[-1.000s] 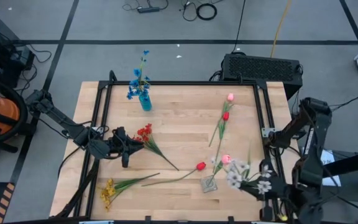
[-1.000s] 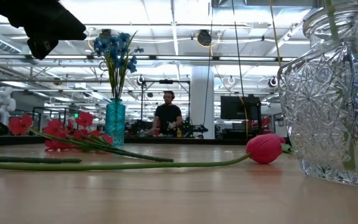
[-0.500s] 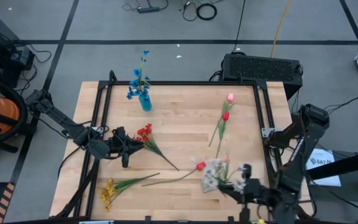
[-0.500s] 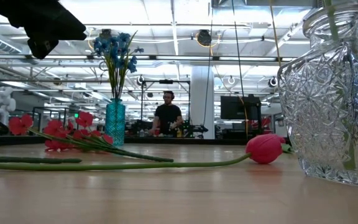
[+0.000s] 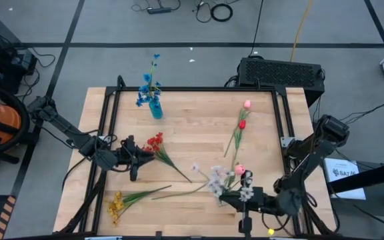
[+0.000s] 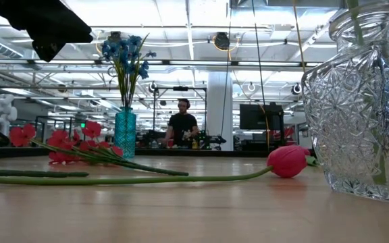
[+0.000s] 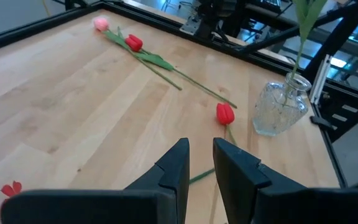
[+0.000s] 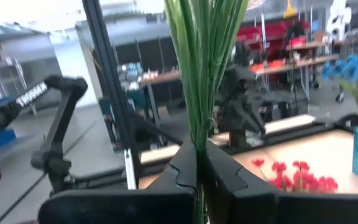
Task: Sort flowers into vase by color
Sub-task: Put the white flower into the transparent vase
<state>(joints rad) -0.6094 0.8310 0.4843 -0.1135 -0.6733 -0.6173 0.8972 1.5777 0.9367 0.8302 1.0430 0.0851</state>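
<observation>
My right gripper point(image 5: 240, 198) point(image 8: 199, 168) is shut on a bunch of pale white blossoms point(image 5: 217, 181), above the clear cut-glass vase point(image 6: 363, 101) point(image 7: 279, 107) near the table's near edge. A green stem point(image 7: 300, 43) stands in that vase, and a pink tulip bud point(image 5: 240, 170) shows beside the blossoms. Blue sprays point(image 5: 151, 85) stand in the teal cup point(image 5: 155, 110) point(image 6: 125, 133). My left gripper point(image 5: 139, 159) point(image 7: 201, 165) hovers narrowly open beside the red cluster point(image 5: 155, 142), which lies flat. A red tulip point(image 6: 287, 162) point(image 7: 225, 114) lies on the wood. My right gripper pinches the white blossoms' bundled green stems point(image 8: 197, 134) between its two fingers. The fingers lie level across the stems, coming from the table's right. The bunch is upright and lifted, with the stems point(image 8: 205, 56) rising above the fingers. Its lower ends are out of sight.
A yellow sprig point(image 5: 119, 203) lies near the near left corner. A pink and a red tulip point(image 5: 242, 123) lie together toward the far right. A black frame rail point(image 5: 199, 89) borders the table. Bare wood lies in the middle. A person point(image 6: 182, 125) stands far behind the table.
My right gripper has carried the white blossoms from the near right corner toward the table's left, to above the glass vase, still shut on the stems. The blossoms now cover the red tulip and vase in the high view.
</observation>
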